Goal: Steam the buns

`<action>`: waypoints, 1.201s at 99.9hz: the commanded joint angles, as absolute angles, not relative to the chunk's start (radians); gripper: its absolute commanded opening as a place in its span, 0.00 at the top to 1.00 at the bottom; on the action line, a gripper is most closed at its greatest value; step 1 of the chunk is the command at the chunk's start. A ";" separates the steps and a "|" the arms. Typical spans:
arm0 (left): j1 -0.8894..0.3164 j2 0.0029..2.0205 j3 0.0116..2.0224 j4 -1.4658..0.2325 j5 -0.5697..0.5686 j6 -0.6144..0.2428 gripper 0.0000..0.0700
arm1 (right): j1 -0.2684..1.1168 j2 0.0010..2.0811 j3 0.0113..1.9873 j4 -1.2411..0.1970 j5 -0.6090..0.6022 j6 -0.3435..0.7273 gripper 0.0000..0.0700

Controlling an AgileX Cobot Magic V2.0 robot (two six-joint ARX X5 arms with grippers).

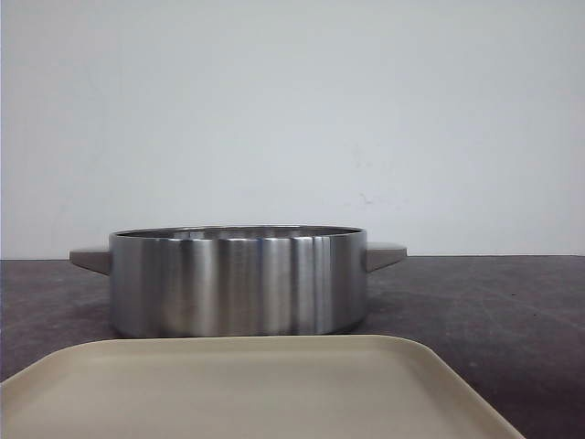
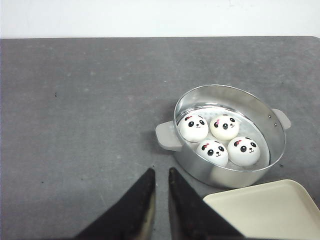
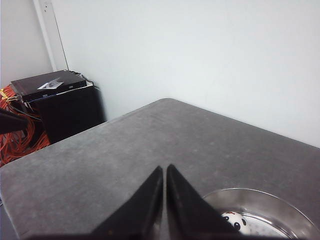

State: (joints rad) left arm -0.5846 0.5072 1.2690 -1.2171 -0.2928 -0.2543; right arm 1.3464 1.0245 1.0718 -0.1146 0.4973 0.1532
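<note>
Four white panda-face buns (image 2: 212,152) sit together inside a round steel pot (image 2: 225,175) with two grey handles. In the front view the pot (image 1: 238,279) stands mid-table and its wall hides the buns. My left gripper (image 2: 161,172) is held above bare table beside the pot's near handle, its black fingers almost together and holding nothing. My right gripper (image 3: 164,169) is shut and empty, held above the table next to the pot (image 3: 260,200), where part of one bun (image 3: 234,220) shows. Neither gripper shows in the front view.
A beige square tray (image 1: 247,384) lies in front of the pot, close to it, and also shows in the left wrist view (image 2: 265,210). The table top is dark grey. Beyond the table's edge stand a black cabinet (image 3: 55,95) and orange cables (image 3: 20,135).
</note>
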 commanded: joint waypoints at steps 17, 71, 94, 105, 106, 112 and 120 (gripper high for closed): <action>-0.591 0.513 1.287 -1.212 -0.298 -0.256 1.00 | 1.361 1.032 1.079 -0.104 0.498 0.142 0.98; -0.591 0.513 1.287 -1.211 -0.298 -0.256 1.00 | 1.043 0.898 0.928 -0.134 0.439 0.079 0.98; -0.591 0.513 1.287 -1.212 -0.298 -0.256 1.00 | 0.739 0.746 0.595 0.205 0.136 -0.022 0.98; -0.591 0.513 1.287 -1.211 -0.298 -0.256 1.00 | 0.614 0.653 0.489 0.199 0.084 -0.049 0.98; -0.591 0.513 1.287 -1.212 -0.298 -0.256 1.00 | 0.601 0.643 0.480 0.199 0.085 -0.052 0.98; -0.591 0.513 1.287 -1.211 -0.298 -0.256 1.00 | 0.523 0.586 0.430 0.198 0.082 -0.066 0.98; -0.591 0.513 1.287 -1.212 -0.298 -0.256 1.00 | 0.419 0.496 0.366 0.193 0.078 -0.064 0.98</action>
State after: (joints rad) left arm -0.5846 0.5076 1.2690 -1.2171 -0.2928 -0.2543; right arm 0.4866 0.5545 0.3988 0.1844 0.0803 -0.0467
